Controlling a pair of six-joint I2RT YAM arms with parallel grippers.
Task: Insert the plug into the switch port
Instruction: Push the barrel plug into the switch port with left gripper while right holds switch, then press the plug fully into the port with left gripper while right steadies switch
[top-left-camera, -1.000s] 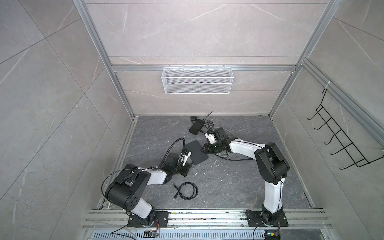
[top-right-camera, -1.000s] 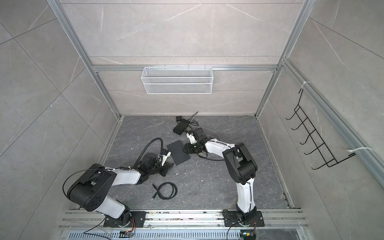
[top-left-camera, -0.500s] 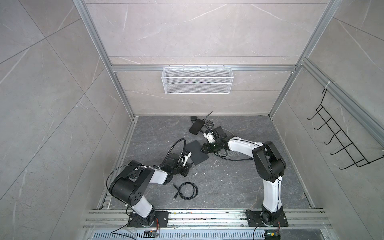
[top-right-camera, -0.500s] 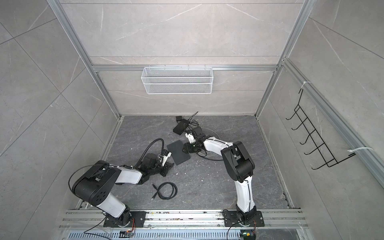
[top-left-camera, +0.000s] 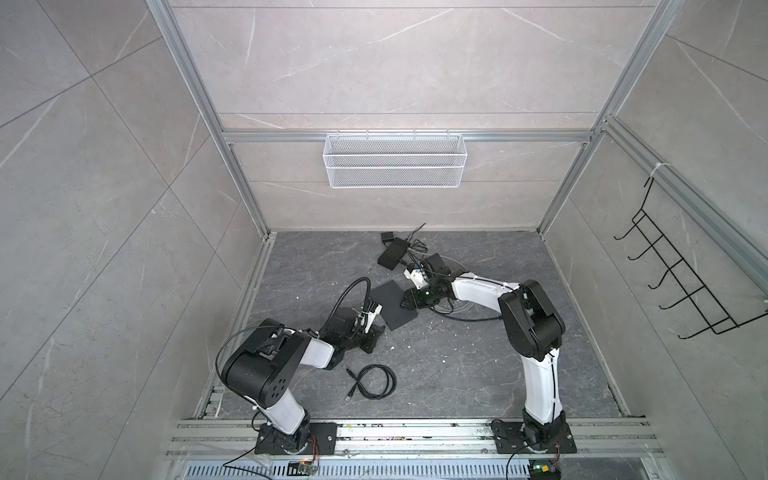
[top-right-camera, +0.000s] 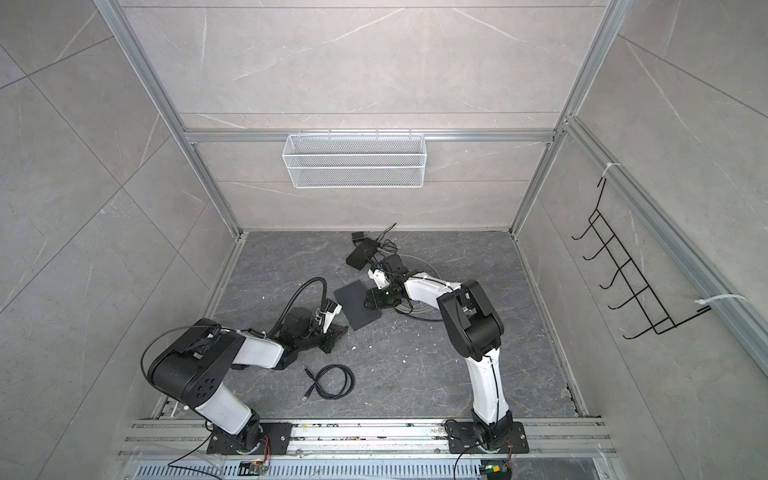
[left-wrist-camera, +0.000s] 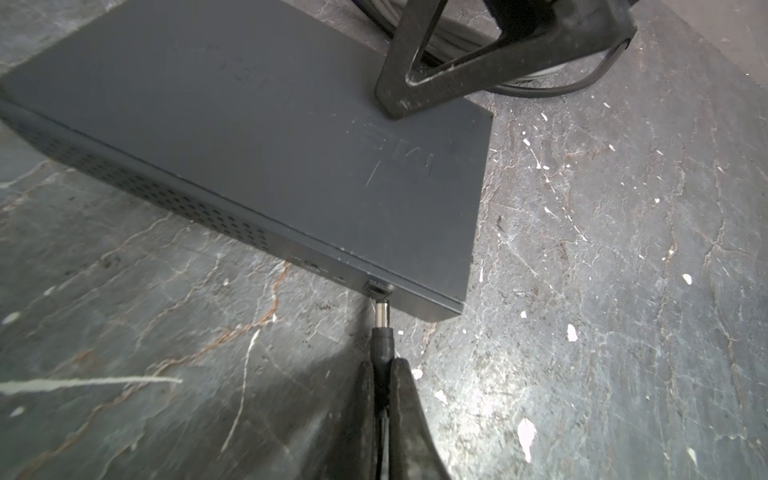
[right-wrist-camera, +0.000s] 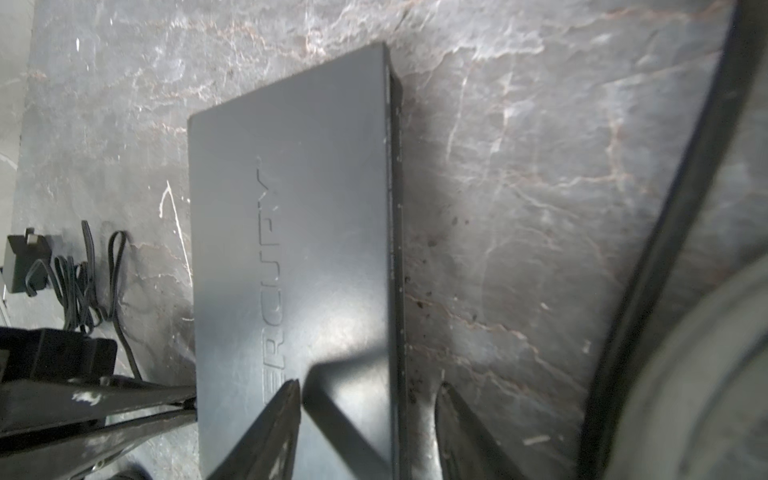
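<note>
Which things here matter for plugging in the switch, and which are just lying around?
In use: plug, port, switch, left gripper, right gripper.
Lying about: coiled cable, second black box, wire basket.

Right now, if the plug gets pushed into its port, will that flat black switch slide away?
Likely yes if free: the switch is a flat box on smooth stone floor, probably light. It looks rigid, so it shouldn't flex. The right end effector rests on its top, which may brace it against the plug.
</note>
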